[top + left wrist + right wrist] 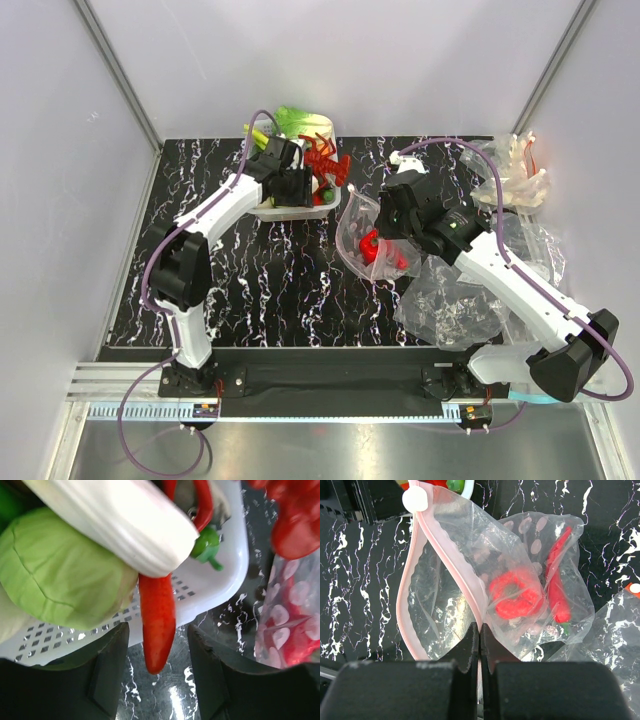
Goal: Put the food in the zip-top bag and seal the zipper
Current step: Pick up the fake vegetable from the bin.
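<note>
The dotted zip-top bag (362, 238) lies mid-table with its mouth open. My right gripper (480, 630) is shut on its pink zipper strip (445, 540); it also shows in the top view (385, 215). A red pepper (515, 595) and a red chili (557, 587) lie inside the bag. My left gripper (157, 635) is open at the white basket (220, 580), one jaw on each side of another red chili (157, 622) that sticks out over the rim, without touching it. A white-green leek (125, 520) and a pale green cabbage (60, 575) lie in the basket. A red lobster (325, 160) sits at its right side.
Plain clear bags (450, 300) lie crumpled at the right front, and another bag (512, 175) at the back right. The bag's white slider (415, 500) sits at the far end of the strip. The left arm (215, 215) stretches toward the basket (275, 212).
</note>
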You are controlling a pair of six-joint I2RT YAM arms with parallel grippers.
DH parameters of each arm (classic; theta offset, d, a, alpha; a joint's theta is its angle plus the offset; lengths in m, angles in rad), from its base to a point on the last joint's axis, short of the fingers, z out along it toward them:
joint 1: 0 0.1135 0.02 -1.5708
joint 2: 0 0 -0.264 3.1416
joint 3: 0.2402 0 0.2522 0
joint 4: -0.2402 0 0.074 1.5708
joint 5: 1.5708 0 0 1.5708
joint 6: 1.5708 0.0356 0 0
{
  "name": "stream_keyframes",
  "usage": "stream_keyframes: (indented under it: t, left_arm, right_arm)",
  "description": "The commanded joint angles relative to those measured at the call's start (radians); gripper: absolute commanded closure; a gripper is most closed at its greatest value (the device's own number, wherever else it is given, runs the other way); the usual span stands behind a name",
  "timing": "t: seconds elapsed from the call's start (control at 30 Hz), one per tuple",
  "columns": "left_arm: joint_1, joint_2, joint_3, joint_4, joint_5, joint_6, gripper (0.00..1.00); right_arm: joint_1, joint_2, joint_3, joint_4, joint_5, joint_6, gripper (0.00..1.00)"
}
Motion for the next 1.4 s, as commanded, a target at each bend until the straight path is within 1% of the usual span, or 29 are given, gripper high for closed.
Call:
stream_keyframes:
  t: [0.0,0.07,0.1,0.17,0.47,0.73,0.93,1.13,1.27,1.37]
  left_arm:
    - [-0.004,-0.005,0.012,0.001,-0.010,-0.003,0.48]
    - [-0.004,0.006,0.022,-0.019,-0.022,0.002,0.65]
    - [-0.004,0.006,0.029,-0.023,-0.028,0.003,0.71]
    - [-0.004,-0.004,0.033,-0.023,-0.039,0.008,0.78]
    - [-0.004,-0.062,0.113,-0.108,-0.019,0.039,0.79]
    - [-0.004,-0.129,0.124,-0.161,0.024,0.065,0.78]
    - [-0.007,-0.201,0.096,-0.177,0.098,0.072,0.78]
    - [-0.038,-0.286,0.046,-0.183,0.095,0.057,0.77]
    - [-0.043,-0.323,0.012,-0.200,0.090,0.062,0.77]
    - [-0.044,-0.382,-0.013,-0.194,0.086,0.051,0.77]
  right_arm:
    - [-0.008,-0.031,0.001,0.037,0.010,0.008,1.00]
    - [-0.006,-0.031,0.001,0.037,0.008,0.011,1.00]
    - [-0.006,-0.031,0.002,0.039,0.006,0.009,1.00]
    - [-0.008,-0.031,0.002,0.037,0.006,0.011,1.00]
    - [-0.006,-0.025,0.013,0.034,0.006,0.006,1.00]
    - [-0.006,-0.024,0.016,0.032,0.008,0.005,1.00]
    - [-0.008,-0.021,0.021,0.031,0.011,0.002,1.00]
    - [-0.006,-0.008,0.034,0.034,0.013,-0.003,1.00]
    - [-0.006,0.005,0.041,0.031,0.016,-0.004,1.00]
    - [-0.006,0.012,0.036,0.031,0.020,-0.003,1.00]
